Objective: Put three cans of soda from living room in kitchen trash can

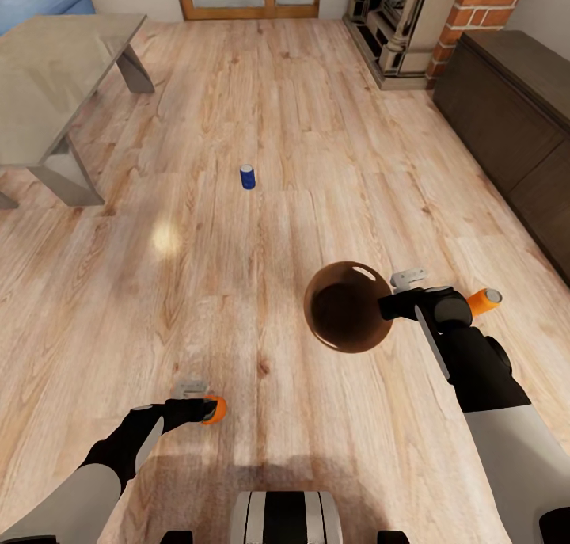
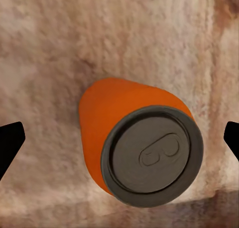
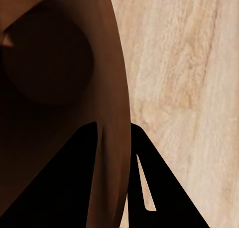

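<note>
Orange can [image 2: 134, 138] lies between the left jaws – untouched, jaws spread

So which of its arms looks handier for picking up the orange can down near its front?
Left, probably. The left gripper sits right at that orange can, its open fingers either side in the left wrist view. The right gripper is shut on the rim of the trash can, so it's busy.
</note>
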Controlling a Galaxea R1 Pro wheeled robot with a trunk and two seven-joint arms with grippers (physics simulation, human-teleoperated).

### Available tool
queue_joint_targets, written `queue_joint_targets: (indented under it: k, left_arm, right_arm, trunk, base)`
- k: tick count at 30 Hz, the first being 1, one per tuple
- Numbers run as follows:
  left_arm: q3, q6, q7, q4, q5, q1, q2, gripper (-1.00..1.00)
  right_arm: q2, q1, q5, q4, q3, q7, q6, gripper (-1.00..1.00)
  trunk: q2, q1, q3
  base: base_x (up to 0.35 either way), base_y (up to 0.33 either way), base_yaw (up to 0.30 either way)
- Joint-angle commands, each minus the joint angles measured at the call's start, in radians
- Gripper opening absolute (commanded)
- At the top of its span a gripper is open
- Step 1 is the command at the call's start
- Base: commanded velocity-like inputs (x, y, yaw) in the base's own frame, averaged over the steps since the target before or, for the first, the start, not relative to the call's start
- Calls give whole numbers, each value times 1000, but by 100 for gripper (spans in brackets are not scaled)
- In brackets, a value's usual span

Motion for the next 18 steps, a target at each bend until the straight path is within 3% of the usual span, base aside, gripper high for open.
queue_joint_targets:
  k: [1,15,18]
  left_arm:
    - [0,0,0,0,0,0,0,100]
    - [0,-1,0,0,0,1,1,100]
    - [0,-1,0,0,0,1,0,100]
  right_arm:
    - [0,0,-15,0,0,3,1,-100]
    - [1,1,-16,0,3,3,1,-100]
    - [2,1,-15,0,4,3,1,-100]
  trunk:
    - [0,0,0]
    - [0,0,0]
    - [-21,11,-9]
  base:
    - [0,0,0]
    - [0,0,0]
    - [0,0,0]
